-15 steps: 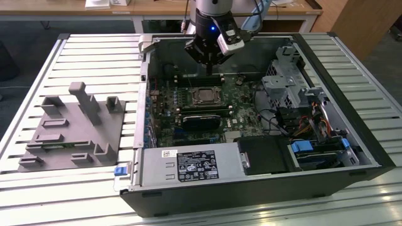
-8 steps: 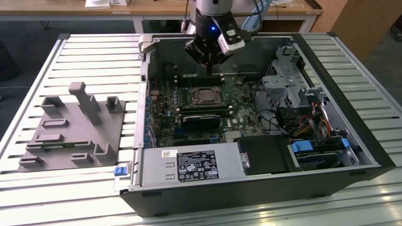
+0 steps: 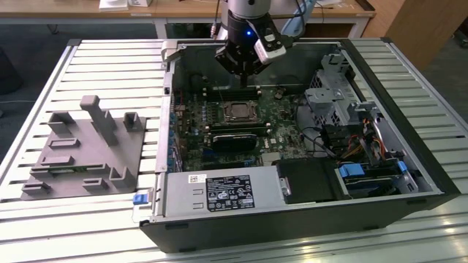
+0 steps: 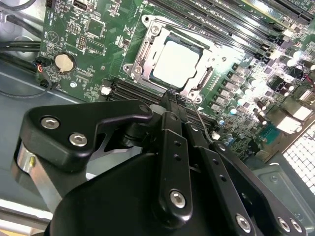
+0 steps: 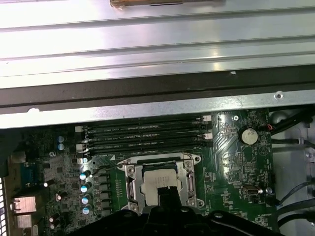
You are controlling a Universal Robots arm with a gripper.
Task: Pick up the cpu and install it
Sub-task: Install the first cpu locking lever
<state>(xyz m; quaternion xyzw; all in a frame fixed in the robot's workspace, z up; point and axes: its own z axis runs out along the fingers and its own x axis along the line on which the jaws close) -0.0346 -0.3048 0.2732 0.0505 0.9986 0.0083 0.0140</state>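
The cpu [image 3: 238, 111] is a silvery square chip lying flat in the metal-framed socket on the green motherboard [image 3: 285, 142], inside the open computer case [image 3: 292, 230]. Both wrist views show the cpu [image 4: 177, 64] [image 5: 160, 184] seated within that frame. My gripper [image 3: 245, 83] hangs above the memory slots [image 3: 230, 92], just behind the socket and clear of the chip. Its black fingers [image 4: 170, 98] are pressed together with nothing between them.
A grey fixture block [image 3: 80, 148] with upright posts stands on the slatted table at the exterior view's left. Inside the case sit a black heatsink block [image 3: 234, 141], the power supply [image 3: 219, 192], a drive cage [image 3: 336, 98] and cables [image 3: 365, 145].
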